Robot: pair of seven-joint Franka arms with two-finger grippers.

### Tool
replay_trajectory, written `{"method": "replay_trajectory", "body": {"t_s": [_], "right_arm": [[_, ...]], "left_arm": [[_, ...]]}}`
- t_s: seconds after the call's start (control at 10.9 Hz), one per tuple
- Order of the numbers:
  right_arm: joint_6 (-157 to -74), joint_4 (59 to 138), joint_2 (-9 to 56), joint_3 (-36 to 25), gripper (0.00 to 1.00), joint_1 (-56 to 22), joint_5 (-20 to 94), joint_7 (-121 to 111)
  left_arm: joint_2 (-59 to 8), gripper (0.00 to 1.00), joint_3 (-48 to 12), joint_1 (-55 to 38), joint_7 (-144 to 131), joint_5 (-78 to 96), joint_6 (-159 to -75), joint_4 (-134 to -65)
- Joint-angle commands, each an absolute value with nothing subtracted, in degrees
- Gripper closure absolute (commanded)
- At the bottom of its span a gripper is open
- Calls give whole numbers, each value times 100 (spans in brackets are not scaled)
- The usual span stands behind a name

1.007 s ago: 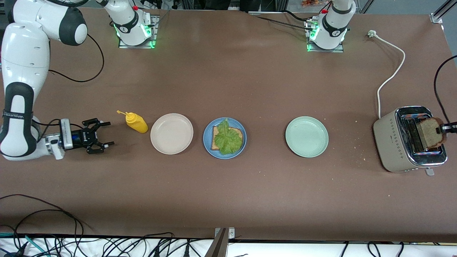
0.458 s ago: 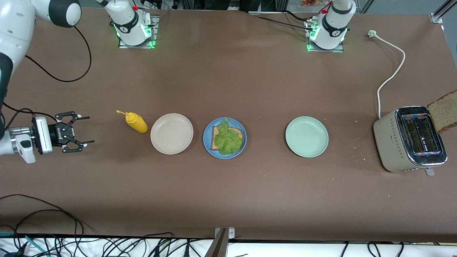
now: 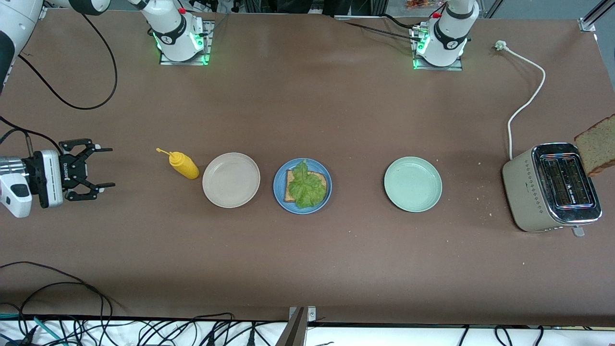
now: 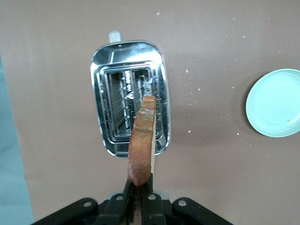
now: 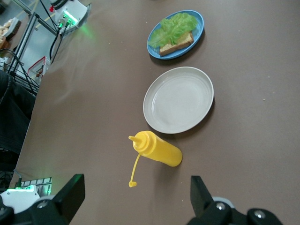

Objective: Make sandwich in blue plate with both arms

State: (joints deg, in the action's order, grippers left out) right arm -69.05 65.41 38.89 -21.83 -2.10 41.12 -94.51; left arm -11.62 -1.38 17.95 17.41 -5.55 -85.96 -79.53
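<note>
The blue plate (image 3: 279, 185) stands mid-table with one brown bread slice (image 3: 289, 191) on it and a green lettuce leaf (image 3: 306, 187) on top. A second bread slice (image 3: 596, 144) hangs in the air over the toaster (image 3: 528, 187). My left gripper (image 4: 139, 187) is shut on the upper edge of that slice (image 4: 143, 140); the gripper itself is out of the front view. My right gripper (image 3: 112, 166) is open and empty at the right arm's end of the table, beside the yellow bottle (image 3: 182, 165). The right wrist view shows the plate (image 5: 199, 28) with lettuce (image 5: 173, 26).
A beige plate (image 3: 231, 180) stands between the yellow squeeze bottle and the blue plate. A pale green plate (image 3: 412, 184) stands between the blue plate and the toaster. The toaster's white cord (image 3: 526, 96) runs toward the bases. Crumbs lie near the toaster.
The left gripper has lifted the bread slice up out of the toaster slot. The right gripper has drawn back from the yellow bottle toward the right arm's end of the table, still open.
</note>
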Motion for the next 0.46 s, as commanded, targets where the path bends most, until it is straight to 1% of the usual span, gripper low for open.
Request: {"method": "replay_trajectory", "body": {"t_s": [0.0, 0.18, 0.27, 0.37], "right_arm": [[-6882, 6442, 3526, -2215, 0, -543, 3395, -8486], [-6943, 6442, 3271, -2198, 0, -746, 3060, -7878], [-7161, 6643, 2974, -2128, 0, -791, 2763, -7344], [-7328, 6958, 2675, -1909, 0, -782, 2542, -6895]], "left_arm": [[-1195, 100, -596, 1819, 1784, -448, -8473, -7822], [-1213, 100, -1061, 1819, 1461, -448, -8481, -7840], [-1230, 100, -1307, 1750, 1146, -431, -8481, -7875], [-1239, 100, -1370, 1601, 838, -405, -8481, -7945]]}}
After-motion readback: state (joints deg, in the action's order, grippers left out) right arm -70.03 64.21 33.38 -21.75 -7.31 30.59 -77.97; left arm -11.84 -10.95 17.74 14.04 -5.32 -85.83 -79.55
